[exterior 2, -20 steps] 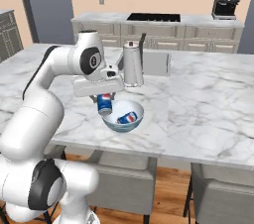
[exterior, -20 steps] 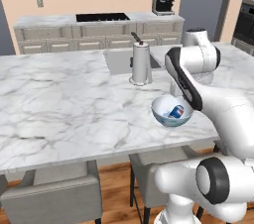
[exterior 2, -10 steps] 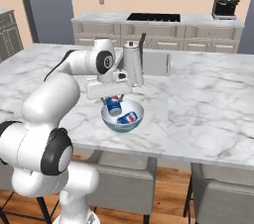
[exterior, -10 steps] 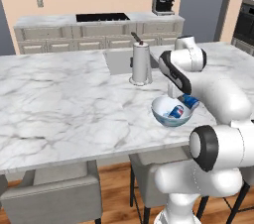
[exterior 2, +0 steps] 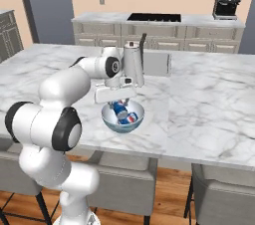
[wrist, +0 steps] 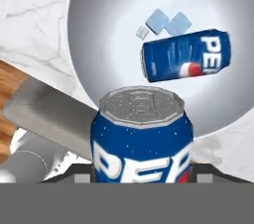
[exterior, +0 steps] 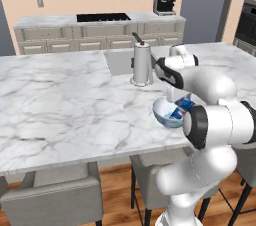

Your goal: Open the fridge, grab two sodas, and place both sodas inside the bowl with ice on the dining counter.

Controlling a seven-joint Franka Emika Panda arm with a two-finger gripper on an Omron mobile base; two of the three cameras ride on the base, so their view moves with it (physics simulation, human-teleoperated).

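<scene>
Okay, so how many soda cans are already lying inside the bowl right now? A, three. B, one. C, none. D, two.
B: in the hand view one soda can lies on its side in the bowl beside the ice cubes, while the second can stands upright close to the camera, between the tool's fingers and above the bowl's rim.

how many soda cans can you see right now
2. One soda can lies on its side in the bowl beside the ice cubes. The other soda can is upright in the gripper, above the bowl's near rim.
</scene>
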